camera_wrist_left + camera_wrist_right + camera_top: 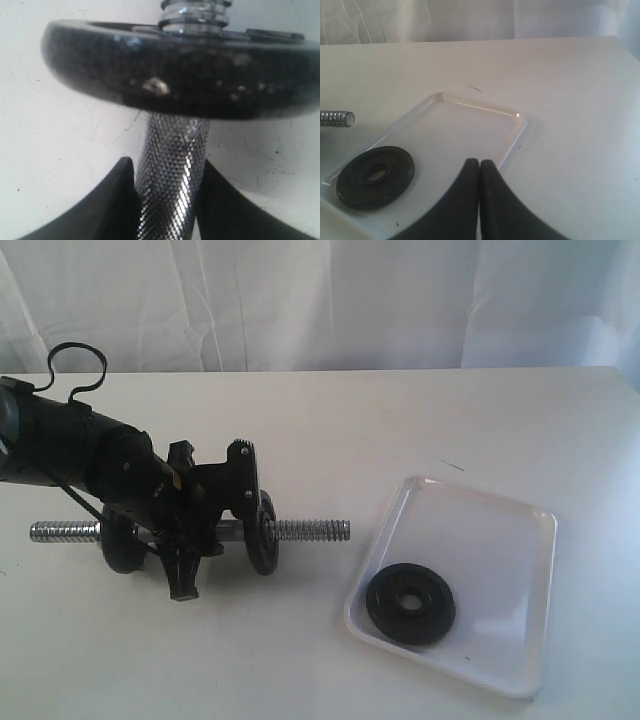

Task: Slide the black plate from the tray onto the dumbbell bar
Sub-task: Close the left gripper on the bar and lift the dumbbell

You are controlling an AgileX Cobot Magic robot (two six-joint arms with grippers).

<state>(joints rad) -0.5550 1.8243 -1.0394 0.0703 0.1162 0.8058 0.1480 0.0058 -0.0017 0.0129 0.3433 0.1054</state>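
The dumbbell bar [310, 531] lies across the left half of the table, with a black disc [263, 533] on it near its right threaded end and another disc [120, 543] towards its left end. My left gripper [212, 525] is closing on the bar's middle. In the left wrist view the knurled bar [172, 165] sits between both fingers, below a mounted disc [180, 75]. The black plate [410, 605] lies flat in the near-left corner of the white tray [490, 540]. My right gripper [479, 164] hangs shut and empty in front of the tray [470, 127], to the right of the plate [375, 176]. The bar's threaded tip [337, 118] shows there too.
The left arm's black body [60, 445] and a cable loop [75, 365] fill the back-left corner. A white curtain hangs behind the table's far edge. A small dark mark [452, 465] lies on the table behind the tray.
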